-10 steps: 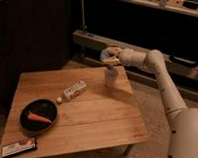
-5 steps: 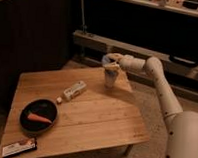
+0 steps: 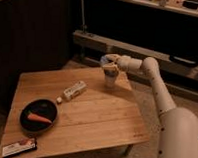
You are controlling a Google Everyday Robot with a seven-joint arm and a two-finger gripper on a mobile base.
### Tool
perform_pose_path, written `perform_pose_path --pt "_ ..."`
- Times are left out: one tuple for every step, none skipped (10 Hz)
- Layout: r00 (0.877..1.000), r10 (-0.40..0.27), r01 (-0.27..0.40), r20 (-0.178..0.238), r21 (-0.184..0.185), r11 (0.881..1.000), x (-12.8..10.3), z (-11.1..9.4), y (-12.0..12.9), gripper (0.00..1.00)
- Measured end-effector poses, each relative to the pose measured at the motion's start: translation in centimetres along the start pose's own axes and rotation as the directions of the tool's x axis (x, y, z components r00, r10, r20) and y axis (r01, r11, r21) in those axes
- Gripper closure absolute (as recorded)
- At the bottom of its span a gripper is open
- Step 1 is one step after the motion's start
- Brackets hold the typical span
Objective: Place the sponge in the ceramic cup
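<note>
Just above cup (image 3: 110,82), gripper (image 3: 110,67); package (image 3: 74,90) nearby

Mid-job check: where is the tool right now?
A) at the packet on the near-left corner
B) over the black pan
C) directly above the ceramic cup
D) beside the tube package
C: the tool hangs directly above the ceramic cup at the far edge of the table, well away from the pan, the tube package and the packet.

The white jointed arm (image 3: 159,94) stretches out (elbow bent), its pale two-finger gripper (image 3: 110,64) just above the small whitish ceramic cup (image 3: 110,81).
</note>
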Motion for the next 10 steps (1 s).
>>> perform_pose_path --pt "1.000 0.008 -0.008 -0.007 0.003 1.000 0.9 -0.2 0.3 1.00" --pt "1.000 0.015 -0.015 -0.015 0.013 1.000 1.7 -0.6 0.4 0.99" --pt "1.000 0.023 -0.022 -0.022 0.028 0.999 2.3 -1.4 0.6 0.90" --pt "0.999 0.022 -0.021 -0.024 0.043 0.999 2.6 -2.2 0.6 0.79" --pt "1.000 0.016 -0.015 -0.023 0.051 0.999 2.4 -2.6 0.5 0.69" --pt "1.000 0.006 -0.005 -0.019 0.055 0.998 2.0 -2.8 0.5 0.57" --pt "1.000 0.002 -0.001 -0.016 0.062 0.998 1.9 -3.3 0.3 0.46" --pt "1.000 -0.004 0.005 -0.013 0.064 0.998 1.6 -3.5 0.2 0.36" --pt "1.000 -0.009 0.009 -0.010 0.051 0.999 1.3 -3.3 0.5 0.25" --pt "1.000 -0.009 0.010 -0.010 0.045 0.999 1.3 -3.6 0.8 0.20"
